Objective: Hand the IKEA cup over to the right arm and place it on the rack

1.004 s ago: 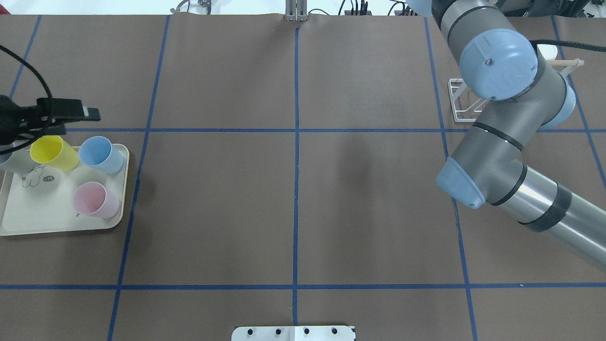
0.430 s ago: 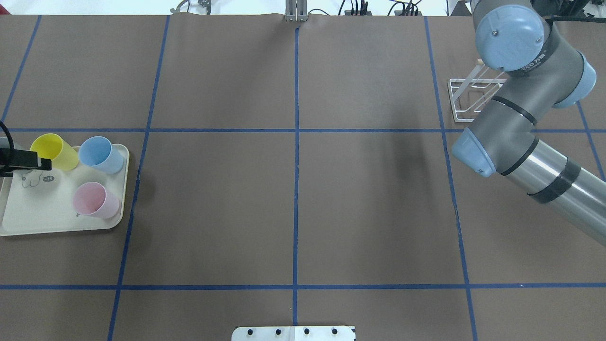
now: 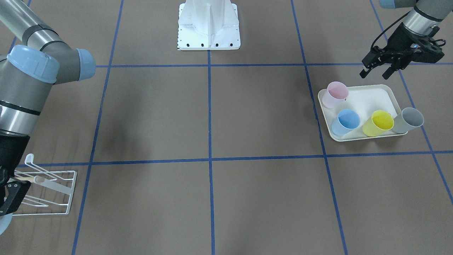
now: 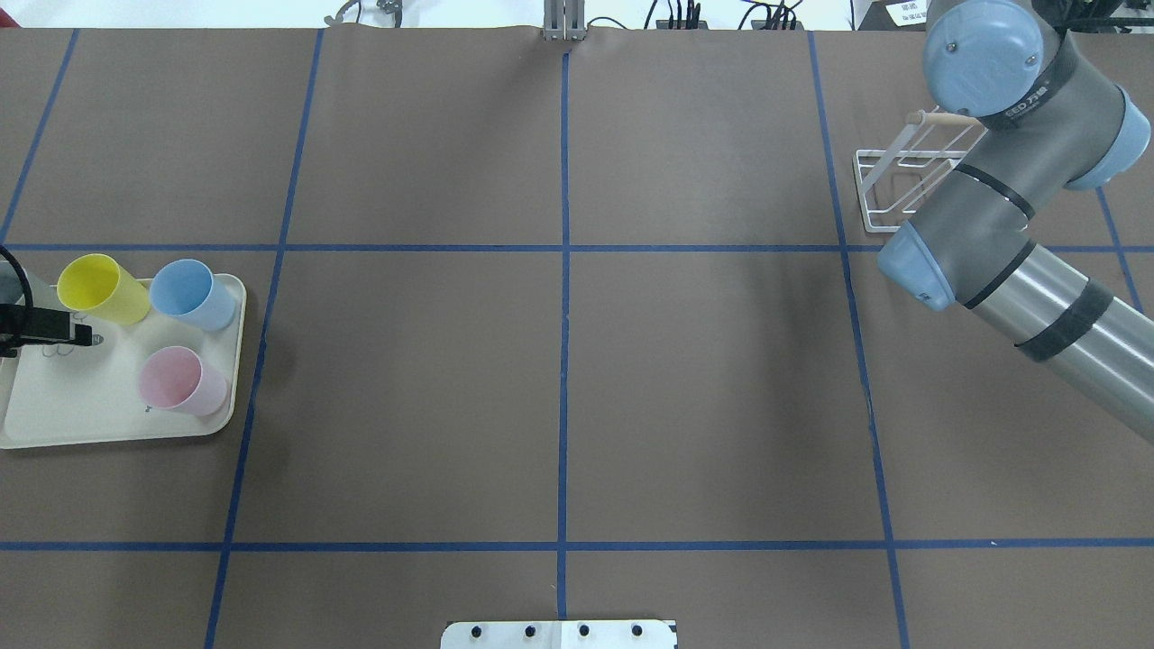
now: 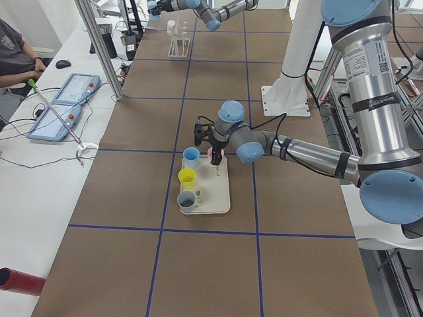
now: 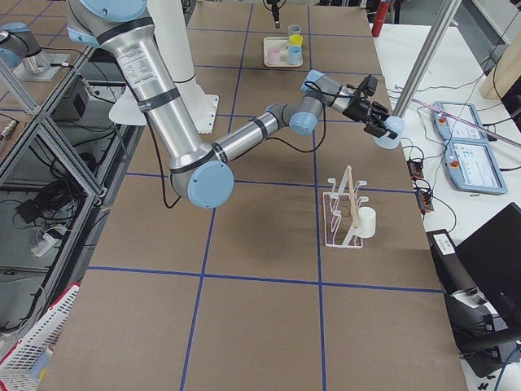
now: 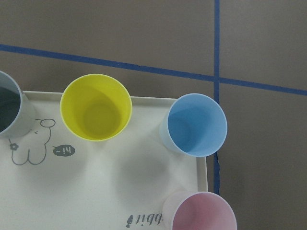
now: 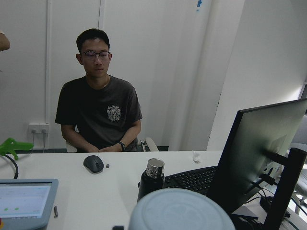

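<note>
Cup, pale blue, sits clamped in the right gripper, half cut off in front view, apart from the rack at overhead two o'clock. Left gripper gapes empty above tray at nine.

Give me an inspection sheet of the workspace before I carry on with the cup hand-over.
Surface: brown table cover with a blue tape grid; no spills seen.
Job's things: white rack carries one white cup; cream tray holds pink cup, blue cup, yellow cup and grey cup, all upright.
Clutter: nothing seen.
Tools: left tool open and empty, by the tray's edge near the pink cup; right tool raised near the rack, holding a pale blue cup.
Cables: black cable loops above the left tool, clear of the cups.
Surroundings: person seated at a desk with monitor, mouse and bottle.
</note>
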Robot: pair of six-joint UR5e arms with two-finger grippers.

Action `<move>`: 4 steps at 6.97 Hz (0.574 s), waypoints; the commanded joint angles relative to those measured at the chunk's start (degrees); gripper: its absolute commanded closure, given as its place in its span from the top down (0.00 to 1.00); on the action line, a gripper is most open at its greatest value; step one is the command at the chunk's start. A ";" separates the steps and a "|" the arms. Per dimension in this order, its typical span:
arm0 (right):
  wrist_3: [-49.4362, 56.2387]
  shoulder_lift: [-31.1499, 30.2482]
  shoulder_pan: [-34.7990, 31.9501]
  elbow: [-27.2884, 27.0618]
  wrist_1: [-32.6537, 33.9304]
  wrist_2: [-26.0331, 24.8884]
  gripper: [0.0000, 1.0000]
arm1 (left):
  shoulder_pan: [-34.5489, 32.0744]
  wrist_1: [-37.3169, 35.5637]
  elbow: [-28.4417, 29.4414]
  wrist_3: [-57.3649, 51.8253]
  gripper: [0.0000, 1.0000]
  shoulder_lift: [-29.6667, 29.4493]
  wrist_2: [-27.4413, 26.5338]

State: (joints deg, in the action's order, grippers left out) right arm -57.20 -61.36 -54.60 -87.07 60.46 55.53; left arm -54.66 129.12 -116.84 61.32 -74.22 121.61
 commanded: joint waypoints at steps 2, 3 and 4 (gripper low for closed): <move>2.71 -0.34 -0.85 5.83 -0.08 0.11 0.00 | 0.25 -0.01 0.04 0.02 1.00 -0.49 0.64; 2.80 -0.52 -0.85 7.77 -0.08 0.02 0.00 | 0.25 -0.01 -0.05 0.02 1.00 -0.75 1.35; 3.06 -2.69 -0.77 7.70 -0.25 0.19 0.00 | 0.25 -0.01 -0.05 -0.06 1.00 -0.75 1.44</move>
State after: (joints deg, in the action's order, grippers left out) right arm -54.45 -62.30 -55.40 -80.24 60.34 55.63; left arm -54.44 129.11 -116.86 61.32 -74.86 122.70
